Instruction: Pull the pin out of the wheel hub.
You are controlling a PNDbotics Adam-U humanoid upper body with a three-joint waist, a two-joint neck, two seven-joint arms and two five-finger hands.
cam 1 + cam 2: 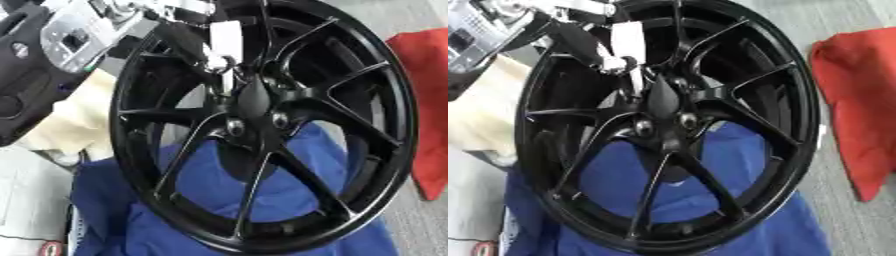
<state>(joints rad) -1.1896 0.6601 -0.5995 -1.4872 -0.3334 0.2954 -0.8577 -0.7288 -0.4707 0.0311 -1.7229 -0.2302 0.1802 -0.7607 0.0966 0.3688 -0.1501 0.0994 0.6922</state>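
A black multi-spoke wheel hub stands tilted on a blue cloth. Two shiny lug bolts sit just below its centre cap. A thin pale pin sticks out of the hub just above the centre. My left hand comes in from the upper left on a silver and black forearm. Its black fingers with white pads are curled round the pin's outer end. The pin's lower end is hidden in the hub. My right hand shows in neither view.
A red cloth lies on the grey floor to the right of the wheel. A cream pad and a black curved body stand at the left. A white surface fills the lower left.
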